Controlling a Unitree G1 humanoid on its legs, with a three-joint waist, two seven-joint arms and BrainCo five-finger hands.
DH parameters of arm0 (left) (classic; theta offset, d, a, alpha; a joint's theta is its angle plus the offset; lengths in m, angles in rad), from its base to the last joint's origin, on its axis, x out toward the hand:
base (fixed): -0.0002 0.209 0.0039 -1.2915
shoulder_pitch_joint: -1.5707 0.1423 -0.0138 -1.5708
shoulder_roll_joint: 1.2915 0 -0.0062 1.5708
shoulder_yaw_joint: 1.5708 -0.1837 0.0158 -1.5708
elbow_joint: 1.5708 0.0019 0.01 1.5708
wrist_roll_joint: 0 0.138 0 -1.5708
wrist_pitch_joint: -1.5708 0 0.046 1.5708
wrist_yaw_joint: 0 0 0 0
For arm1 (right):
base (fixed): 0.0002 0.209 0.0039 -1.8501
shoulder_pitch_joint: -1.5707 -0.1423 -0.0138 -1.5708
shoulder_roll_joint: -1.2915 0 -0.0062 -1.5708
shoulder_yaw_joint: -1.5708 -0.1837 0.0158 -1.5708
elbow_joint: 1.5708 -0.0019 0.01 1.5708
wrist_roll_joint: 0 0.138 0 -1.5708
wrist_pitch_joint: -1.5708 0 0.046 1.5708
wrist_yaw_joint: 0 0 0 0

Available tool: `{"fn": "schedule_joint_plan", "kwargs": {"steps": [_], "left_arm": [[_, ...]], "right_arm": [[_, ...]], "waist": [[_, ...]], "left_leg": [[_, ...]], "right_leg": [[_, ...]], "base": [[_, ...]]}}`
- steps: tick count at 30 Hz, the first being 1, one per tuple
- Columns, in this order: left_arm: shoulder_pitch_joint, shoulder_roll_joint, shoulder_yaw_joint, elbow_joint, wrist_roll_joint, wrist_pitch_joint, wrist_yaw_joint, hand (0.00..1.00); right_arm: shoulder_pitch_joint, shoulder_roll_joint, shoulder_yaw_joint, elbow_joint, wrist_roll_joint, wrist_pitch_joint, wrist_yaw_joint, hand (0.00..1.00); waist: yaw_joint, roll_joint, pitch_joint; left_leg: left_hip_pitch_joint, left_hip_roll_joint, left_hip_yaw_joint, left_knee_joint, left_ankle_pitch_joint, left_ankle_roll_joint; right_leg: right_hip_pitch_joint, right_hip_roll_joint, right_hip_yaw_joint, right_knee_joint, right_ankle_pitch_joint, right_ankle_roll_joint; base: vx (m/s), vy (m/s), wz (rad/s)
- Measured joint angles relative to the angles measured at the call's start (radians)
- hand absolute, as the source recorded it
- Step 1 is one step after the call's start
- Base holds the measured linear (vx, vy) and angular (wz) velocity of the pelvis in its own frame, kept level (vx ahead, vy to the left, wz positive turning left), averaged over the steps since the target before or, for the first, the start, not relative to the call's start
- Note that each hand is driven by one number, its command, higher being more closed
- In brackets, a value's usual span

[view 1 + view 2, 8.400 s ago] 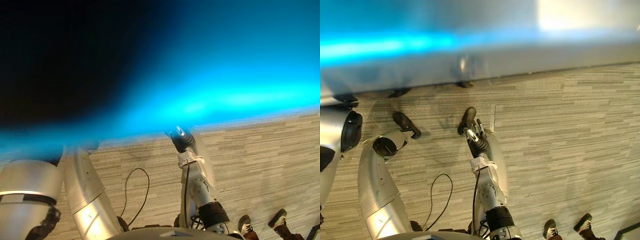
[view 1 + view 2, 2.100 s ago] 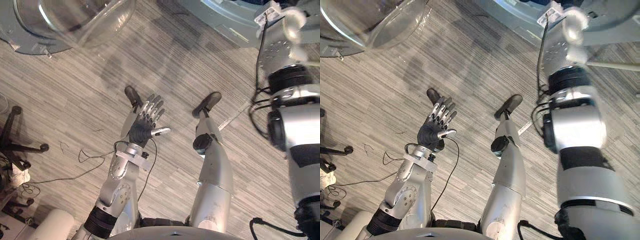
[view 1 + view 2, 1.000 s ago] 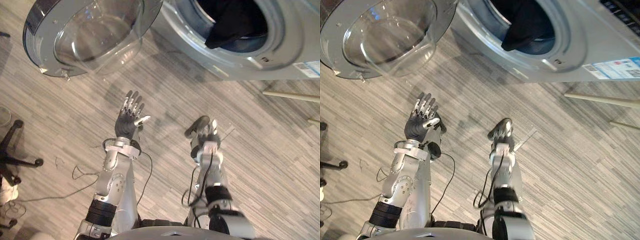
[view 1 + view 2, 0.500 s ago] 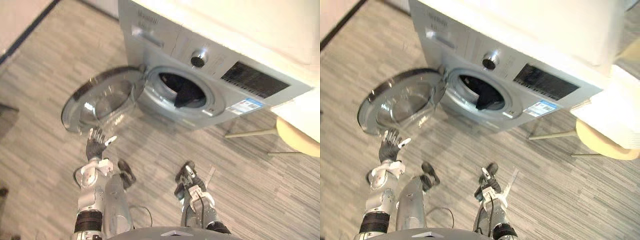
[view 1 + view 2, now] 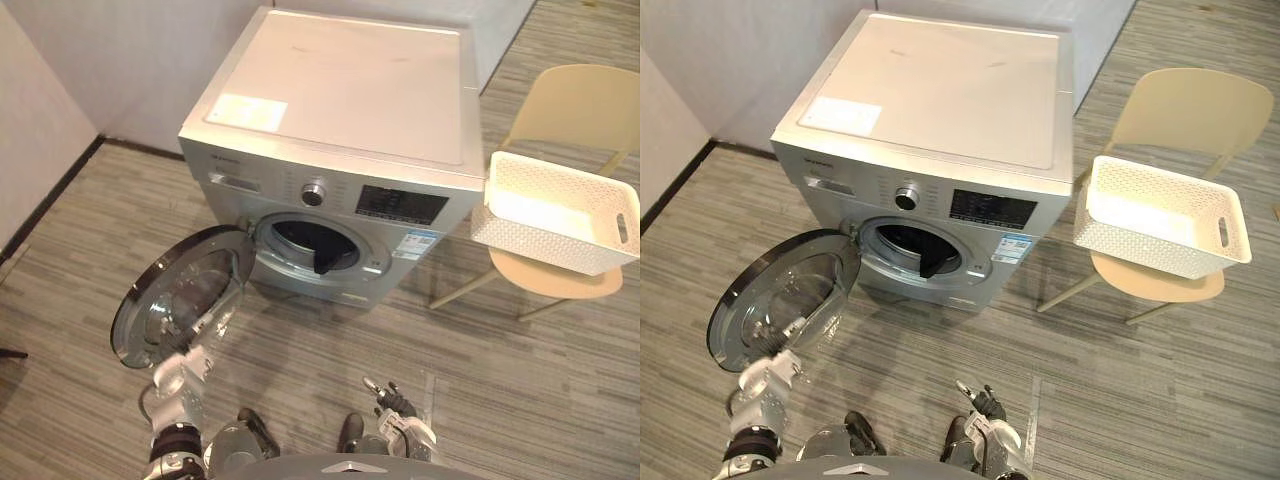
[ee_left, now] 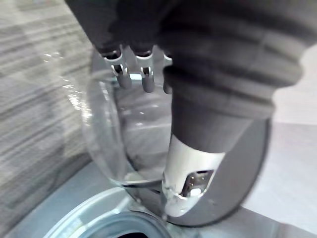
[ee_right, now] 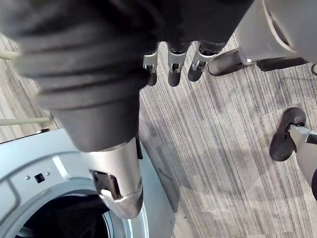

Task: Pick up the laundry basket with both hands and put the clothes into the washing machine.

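Note:
The white woven laundry basket (image 5: pixel 556 213) rests on a beige chair (image 5: pixel 578 108) to the right of the washing machine (image 5: pixel 340 110); nothing shows above its rim. The machine's round glass door (image 5: pixel 180 295) hangs open to the left. A dark garment (image 5: pixel 328 262) hangs over the lip of the drum opening. My left hand (image 5: pixel 178 370) is raised just below the door, fingers (image 6: pixel 132 69) straight and open, holding nothing. My right hand (image 5: pixel 393 403) is low in front of the machine, open and empty, far from the basket. The dark garment (image 7: pixel 64 218) also appears inside the drum in the right wrist view.
Grey striped floor (image 5: pixel 540 380) spreads in front of the machine and chair. A pale wall with a dark skirting (image 5: pixel 40 200) runs along the left. The open door juts out into the floor space on the left.
The camera has pulled back and up, so the whole machine, the chair and the basket now show. The left hand has opened wider, the right stays open, and both sit lower in the picture.

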Motion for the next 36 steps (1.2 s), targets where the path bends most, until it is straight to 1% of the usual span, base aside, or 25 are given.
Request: {"fn": "schedule_joint_plan", "kwargs": {"steps": [1, 2, 4, 5, 6, 7, 8, 9, 10, 11, 12, 13, 16, 18, 19, 20, 22, 23, 24, 26, 27, 31, 32, 34, 36], "left_arm": [[-0.004, 0.022, 0.0, -0.126, -0.016, 0.001, 0.008, 0.0], [-0.008, 0.031, -0.001, -0.175, -0.02, 0.001, 0.014, 0.0], [-0.046, 0.078, 0.004, -0.302, -0.027, 0.0, 0.025, 0.0], [-0.058, 0.089, 0.011, -0.33, -0.027, 0.0, 0.027, 0.0], [-0.08, 0.106, 0.052, -0.377, -0.024, -0.002, 0.037, 0.0], [-0.101, 0.133, 0.099, -0.384, 0.004, -0.001, 0.048, 0.0], [-0.11, 0.15, 0.119, -0.383, 0.011, -0.001, 0.061, 0.0], [-0.126, 0.185, 0.159, -0.362, 0.026, -0.004, 0.084, 0.0], [-0.152, 0.22, 0.197, -0.32, 0.027, -0.005, 0.104, 0.0], [-0.166, 0.242, 0.212, -0.297, 0.037, -0.003, 0.117, 0.0], [-0.214, 0.298, 0.24, -0.236, 0.05, -0.002, 0.141, 0.0], [-0.255, 0.365, 0.257, -0.149, 0.129, 0.012, 0.178, 0.0], [-0.317, 0.506, 0.27, 0.083, 0.261, 0.055, 0.205, 0.0], [-0.404, 0.623, 0.259, 0.297, 0.342, 0.095, 0.169, 0.0], [-0.43, 0.651, 0.251, 0.348, 0.357, 0.099, 0.16, 0.0], [-0.481, 0.701, 0.222, 0.436, 0.396, 0.11, 0.131, 0.0], [-0.55, 0.744, 0.187, 0.509, 0.425, 0.115, 0.083, 0.0], [-0.599, 0.759, 0.186, 0.566, 0.442, 0.116, 0.044, 0.0], [-0.638, 0.772, 0.186, 0.618, 0.451, 0.12, 0.01, 0.0], [-0.666, 0.771, 0.179, 0.658, 0.452, 0.128, -0.038, 0.0], [-0.675, 0.768, 0.168, 0.68, 0.436, 0.133, -0.078, 0.0], [-0.709, 0.729, 0.166, 0.681, 0.408, 0.141, -0.138, 0.0], [-0.709, 0.723, 0.175, 0.681, 0.409, 0.141, -0.152, 0.0], [-0.707, 0.685, 0.177, 0.679, 0.423, 0.152, -0.231, 0.0], [-0.693, 0.66, 0.181, 0.679, 0.466, 0.162, -0.304, 0.0]], "right_arm": [[0.002, -0.017, -0.005, 0.005, -0.024, 0.012, -0.001, 0.0], [0.006, -0.024, -0.01, 0.004, -0.036, 0.014, -0.001, 0.0], [0.032, -0.043, -0.033, 0.012, -0.055, 0.015, 0.0, 0.0], [0.045, -0.045, -0.047, 0.014, -0.054, 0.015, 0.0, 0.0], [0.061, -0.052, -0.074, 0.016, -0.062, 0.016, 0.001, 0.0], [0.083, -0.059, -0.1, 0.026, -0.082, 0.019, 0.004, 0.0], [0.096, -0.061, -0.116, 0.028, -0.088, 0.023, 0.007, 0.0], [0.118, -0.079, -0.132, 0.053, -0.093, 0.024, 0.009, 0.0], [0.129, -0.103, -0.143, 0.079, -0.088, 0.03, 0.011, 0.0], [0.131, -0.107, -0.152, 0.093, -0.082, 0.032, 0.013, 0.0], [0.13, -0.105, -0.159, 0.104, -0.082, 0.033, 0.02, 0.0], [0.127, -0.095, -0.17, 0.109, -0.078, 0.032, 0.03, 0.0], [0.126, -0.079, -0.189, 0.113, -0.064, 0.03, 0.032, 0.0], [0.121, -0.079, -0.19, 0.12, -0.048, 0.026, 0.032, 0.0], [0.115, -0.078, -0.19, 0.119, -0.048, 0.027, 0.031, 0.0], [0.106, -0.076, -0.185, 0.116, -0.049, 0.027, 0.031, 0.0], [0.107, -0.076, -0.154, 0.094, -0.05, 0.029, 0.031, 0.0], [0.107, -0.075, -0.144, 0.07, -0.052, 0.029, 0.031, 0.0], [0.106, -0.068, -0.136, 0.049, -0.051, 0.028, 0.031, 0.0], [0.127, -0.058, -0.105, 0.025, -0.051, 0.029, 0.031, 0.0], [0.13, -0.053, -0.099, -0.006, -0.051, 0.029, 0.034, 0.0], [0.136, -0.05, -0.07, -0.122, -0.053, 0.024, 0.044, 0.0], [0.141, -0.049, -0.069, -0.143, -0.053, 0.025, 0.048, 0.0], [0.165, -0.05, -0.068, -0.208, -0.059, 0.025, 0.052, 0.0], [0.172, -0.052, -0.068, -0.229, -0.094, 0.028, 0.065, 0.0]], "waist": [[0.002, 0.0, 0.0], [0.002, 0.0, 0.0], [0.001, -0.007, -0.007], [0.0, -0.009, -0.016], [0.0, -0.004, -0.033], [-0.006, -0.012, -0.059], [-0.008, -0.009, -0.07], [-0.016, 0.009, -0.096], [-0.024, 0.034, -0.115], [-0.032, 0.041, -0.129], [-0.049, 0.025, -0.127], [-0.055, 0.024, -0.117], [-0.073, 0.003, -0.106], [-0.079, -0.02, -0.082], [-0.084, -0.028, -0.067], [-0.098, -0.038, -0.034], [-0.117, -0.059, -0.021], [-0.131, -0.063, 0.0], [-0.146, -0.074, 0.034], [-0.167, -0.092, 0.045], [-0.168, -0.095, 0.062], [-0.164, -0.105, 0.087], [-0.162, -0.105, 0.087], [-0.131, -0.103, 0.088], [-0.117, -0.103, 0.088]], "left_leg": [[-0.017, -0.017, -0.099, 0.004, 0.022, -0.022], [-0.02, -0.023, -0.12, 0.006, 0.031, -0.021], [-0.02, -0.056, -0.134, -0.028, 0.072, -0.025], [-0.017, -0.055, -0.117, -0.022, 0.053, 0.003], [0.002, -0.021, -0.082, 0.013, 0.003, 0.046], [0.026, 0.004, -0.084, 0.038, -0.031, 0.035], [0.04, 0.014, -0.091, 0.036, -0.033, 0.028], [0.072, 0.018, -0.129, 0.002, 0.016, 0.019], [0.086, -0.006, -0.19, -0.06, 0.019, -0.05], [0.087, -0.022, -0.198, -0.081, 0.017, -0.053], [0.078, -0.053, -0.205, -0.12, 0.017, -0.053], [0.08, -0.071, -0.202, -0.164, 0.017, -0.054], [0.104, -0.102, -0.179, -0.24, 0.018, -0.056], [0.097, -0.121, -0.131, -0.271, 0.021, -0.059], [0.099, -0.127, -0.122, -0.279, 0.025, -0.058], [0.095, -0.133, -0.104, -0.292, 0.031, -0.057], [0.04, -0.131, -0.083, -0.3, 0.032, -0.065], [0.025, -0.132, -0.07, -0.335, 0.053, -0.07], [0.023, -0.135, -0.065, -0.359, 0.081, -0.074], [0.006, -0.133, -0.065, -0.363, 0.098, -0.08], [-0.014, -0.108, -0.063, -0.361, 0.11, -0.087], [-0.068, -0.043, -0.061, -0.363, 0.143, -0.104], [-0.071, -0.034, -0.06, -0.363, 0.145, -0.106], [-0.067, -0.002, -0.042, -0.362, 0.15, -0.114], [-0.059, 0.009, -0.038, -0.362, 0.15, -0.114]], "right_leg": [[-0.004, -0.012, -0.003, 0.022, -0.004, -0.005], [-0.005, -0.019, -0.008, 0.029, -0.007, -0.007], [-0.009, -0.07, -0.04, 0.057, -0.02, -0.021], [-0.012, -0.084, -0.052, 0.058, -0.02, -0.021], [-0.009, -0.098, -0.064, 0.059, -0.02, -0.021], [-0.01, -0.118, -0.067, 0.063, -0.019, -0.015], [-0.009, -0.129, -0.066, 0.065, -0.017, -0.006], [-0.012, -0.139, -0.065, 0.065, -0.021, 0.024], [-0.017, -0.143, -0.063, 0.06, -0.012, 0.05], [-0.021, -0.153, -0.065, 0.046, -0.001, 0.062], [-0.026, -0.16, -0.064, 0.0, 0.037, 0.074], [-0.024, -0.158, -0.066, -0.037, 0.079, 0.08], [-0.032, -0.153, -0.044, -0.09, 0.143, 0.084], [-0.079, -0.15, 0.015, -0.125, 0.195, 0.083], [-0.08, -0.148, 0.024, -0.142, 0.213, 0.082], [-0.089, -0.146, 0.046, -0.177, 0.24, 0.084], [-0.151, -0.134, 0.093, -0.202, 0.237, 0.086], [-0.176, -0.115, 0.116, -0.224, 0.228, 0.091], [-0.185, -0.106, 0.131, -0.239, 0.248, 0.082], [-0.211, -0.1, 0.152, -0.236, 0.309, 0.08], [-0.232, -0.079, 0.155, -0.237, 0.327, 0.073], [-0.277, -0.015, 0.15, -0.257, 0.347, 0.066], [-0.281, -0.007, 0.15, -0.257, 0.349, 0.067], [-0.287, 0.025, 0.153, -0.257, 0.371, 0.064], [-0.285, 0.039, 0.153, -0.257, 0.382, 0.05]], "base": [[-0.05, -0.067, 0.02], [-0.06, -0.016, 0.28], [-0.07, 0.05, 0.52], [-0.07, 0.079, 0.48], [-0.09, 0.146, 0.37], [-0.06, 0.15, 0.3], [-0.07, 0.335, 0.24], [-0.06, 0.404, 0.25], [-0.08, 0.422, 0.3], [-0.1, 0.338, 0.41], [-0.13, 0.269, 0.35], [-0.13, 0.224, 0.22], [-0.12, 0.113, -0.21], [-0.15, 0.069, -0.59], [-0.22, 0.042, -0.56], [-0.25, 0.011, -0.45], [-0.22, -0.02, -0.33], [-0.13, -0.023, -0.24], [-0.13, -0.03, -0.17], [-0.06, -0.058, -0.04], [0.0, -0.081, -0.14], [0.01, -0.128, -0.14], [0.01, -0.061, -0.19], [0.03, -0.041, -0.24], [0.03, 0.005, -0.15]]}}
